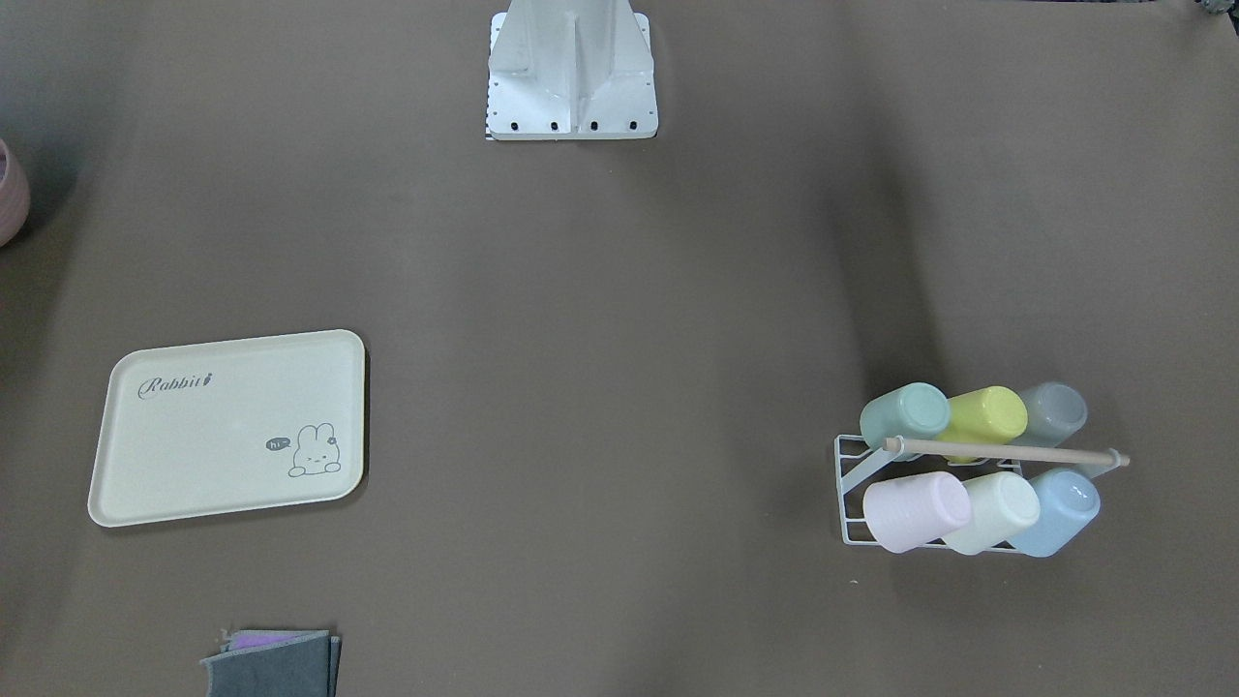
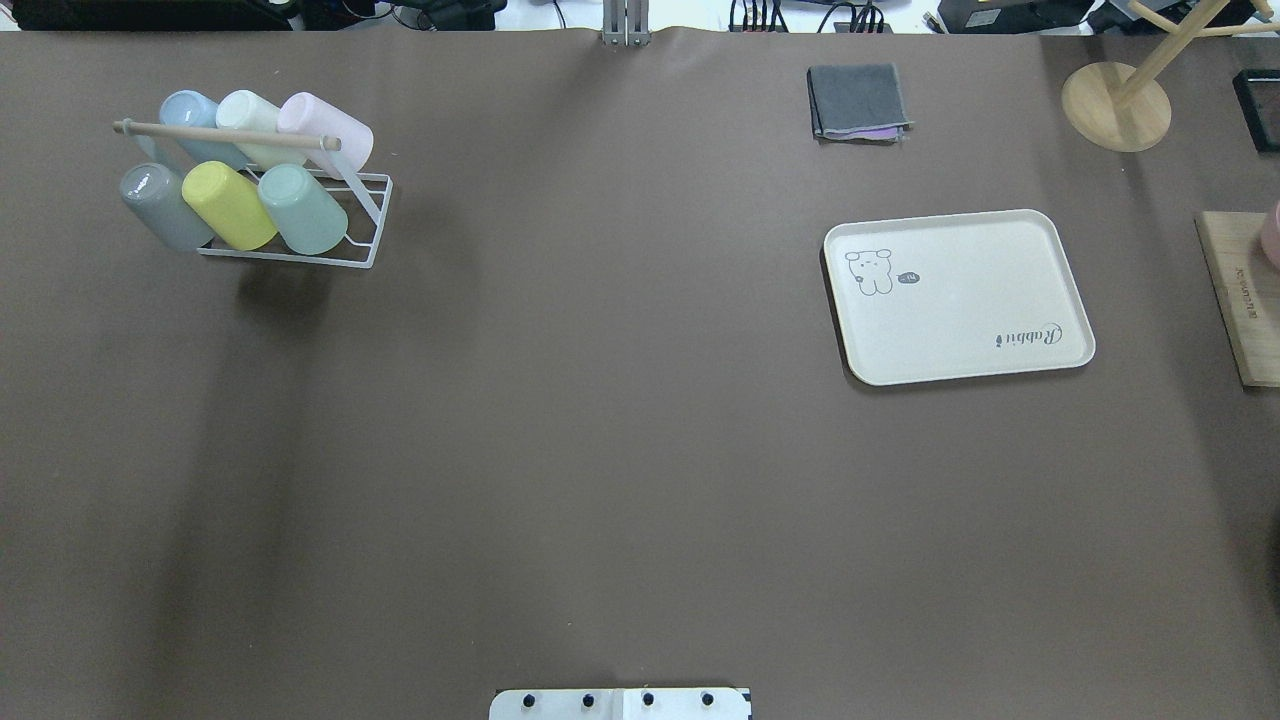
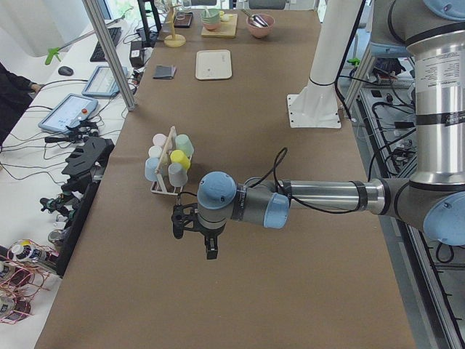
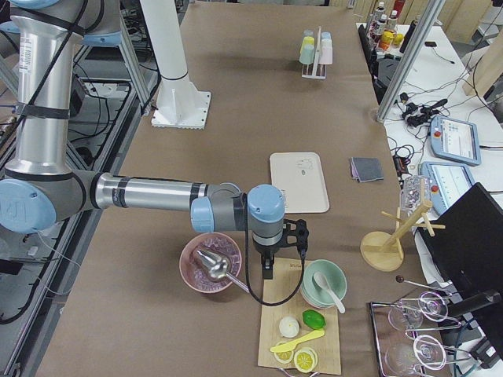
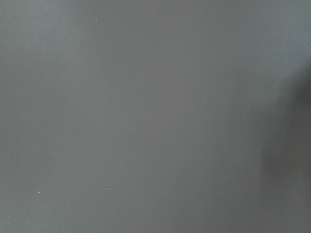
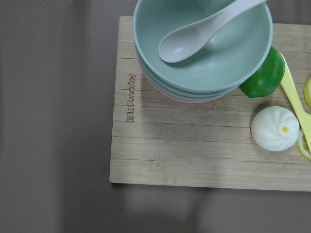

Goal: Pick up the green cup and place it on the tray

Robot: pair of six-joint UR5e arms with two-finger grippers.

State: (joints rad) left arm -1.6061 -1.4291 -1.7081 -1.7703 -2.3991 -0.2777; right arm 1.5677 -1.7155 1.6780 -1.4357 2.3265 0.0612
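The green cup (image 1: 905,414) lies tilted in a white wire rack (image 1: 852,484), at the end of the row nearer the robot, beside a yellow cup (image 1: 987,416). It also shows in the overhead view (image 2: 303,208) and the left side view (image 3: 184,144). The cream tray (image 1: 227,426) lies flat and bare on the far side of the table (image 2: 960,300). My left gripper (image 3: 194,240) hangs over bare table short of the rack. My right gripper (image 4: 284,255) hangs over a wooden board beyond the tray. Both are open.
The rack also holds pink, cream, blue and grey cups under a wooden handle (image 2: 225,135). A folded grey cloth (image 2: 857,101) lies near the tray. The wooden board (image 6: 194,145) carries stacked bowls (image 6: 204,48), a spoon and toy food. A pink bowl (image 4: 211,263) sits beside it.
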